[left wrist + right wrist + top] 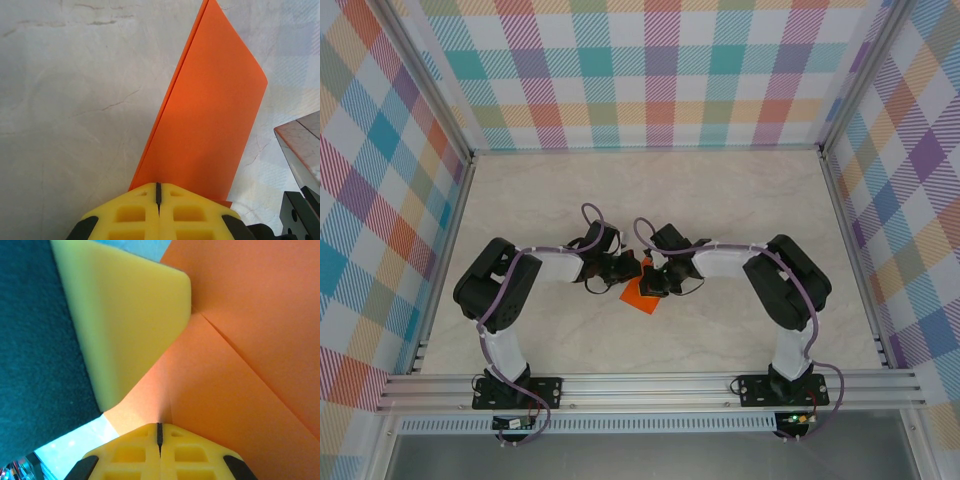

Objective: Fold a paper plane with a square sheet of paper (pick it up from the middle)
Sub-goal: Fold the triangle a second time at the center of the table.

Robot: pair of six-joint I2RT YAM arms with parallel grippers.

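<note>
The folded orange sheet is at the middle of the counter, pinched from both sides. The left gripper is clenched on one end edge, and the right gripper is clamped beside a diagonal crease. Around the sheet's long folded edge and free corner the counter is bare, with the plaid walls well apart.

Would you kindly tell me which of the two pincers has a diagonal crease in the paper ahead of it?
The right pincer: the orange paper before it shows a diagonal crease, while the left pincer faces a smooth panel.
</note>
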